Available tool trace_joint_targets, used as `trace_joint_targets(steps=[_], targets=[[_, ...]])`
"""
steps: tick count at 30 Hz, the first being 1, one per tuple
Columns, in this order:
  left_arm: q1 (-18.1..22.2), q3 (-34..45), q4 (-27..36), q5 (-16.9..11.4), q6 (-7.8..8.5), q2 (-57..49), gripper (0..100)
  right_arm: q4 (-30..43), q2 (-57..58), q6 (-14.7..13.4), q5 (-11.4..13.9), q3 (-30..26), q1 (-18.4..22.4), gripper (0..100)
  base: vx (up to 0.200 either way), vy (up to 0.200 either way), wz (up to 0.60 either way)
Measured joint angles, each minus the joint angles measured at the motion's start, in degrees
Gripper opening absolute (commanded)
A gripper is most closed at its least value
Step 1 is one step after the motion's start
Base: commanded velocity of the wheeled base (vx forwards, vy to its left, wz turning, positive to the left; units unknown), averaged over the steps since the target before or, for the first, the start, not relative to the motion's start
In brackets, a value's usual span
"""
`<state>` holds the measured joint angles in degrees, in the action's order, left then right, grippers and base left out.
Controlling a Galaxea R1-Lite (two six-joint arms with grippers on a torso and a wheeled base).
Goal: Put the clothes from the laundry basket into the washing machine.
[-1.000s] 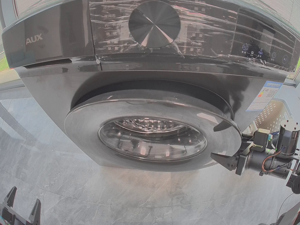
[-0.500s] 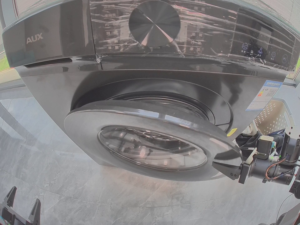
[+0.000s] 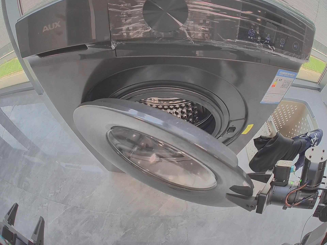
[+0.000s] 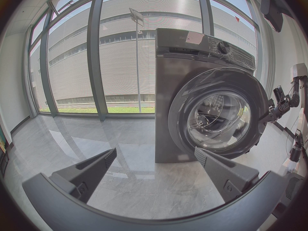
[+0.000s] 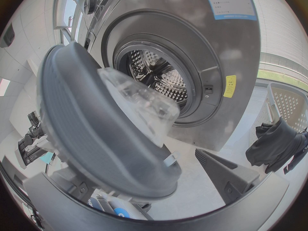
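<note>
Grey door (image 3: 160, 153) stands half open, its rim inside the wide right tool (image 3: 230, 192), lower right. Opening looks like the current step. Next, swing it clear, then fetch the clothes (image 3: 272, 150) draped on the basket (image 3: 293, 113) at the right edge. Left tool (image 3: 24, 222) gapes, lower left.

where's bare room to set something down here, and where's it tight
Free: the floor left of the door, between washing machine and left gripper. Drum mouth stands open. Crowded: the right side, where right gripper, door edge, clothes and basket bunch together.
</note>
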<state>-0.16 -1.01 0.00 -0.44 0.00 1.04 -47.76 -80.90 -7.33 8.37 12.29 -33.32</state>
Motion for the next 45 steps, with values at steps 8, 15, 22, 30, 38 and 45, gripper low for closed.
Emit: trace_joint_targets(steps=[8, 15, 22, 30, 38, 45], targets=[[0.0, 0.0, 0.0, -0.1, -0.18, 0.0, 100, -0.2, -1.7, -0.1, -0.7, 2.9, -0.2, 100, -0.2, 0.0, 0.0], [0.0, 0.0, 0.0, 0.0, -0.16, 0.0, 100, 0.0, -3.0, -0.2, -0.6, 1.7, -2.2, 100, -0.029, 0.0, 0.0], [0.0, 0.0, 0.0, 0.0, -0.16, 0.0, 100, -0.2, -2.5, -0.2, -0.7, 1.7, -2.2, 100, -0.029, 0.0, 0.0], [0.0, 0.0, -0.1, 0.0, -0.18, 0.0, 100, -0.2, -4.9, -0.3, -0.7, 3.6, -2.8, 100, -0.125, 0.0, 0.0], [0.0, 0.0, 0.0, 0.0, -0.02, 0.0, 100, -1.2, -6.2, -0.4, -0.2, -0.1, -5.7, 100, 0.0, 0.0, 0.0], [0.0, 0.0, 0.0, 0.0, 0.0, 0.0, 100, -1.6, -4.7, -0.1, -0.8, -5.1, -4.4, 100, 0.0, 0.0, 0.0]])
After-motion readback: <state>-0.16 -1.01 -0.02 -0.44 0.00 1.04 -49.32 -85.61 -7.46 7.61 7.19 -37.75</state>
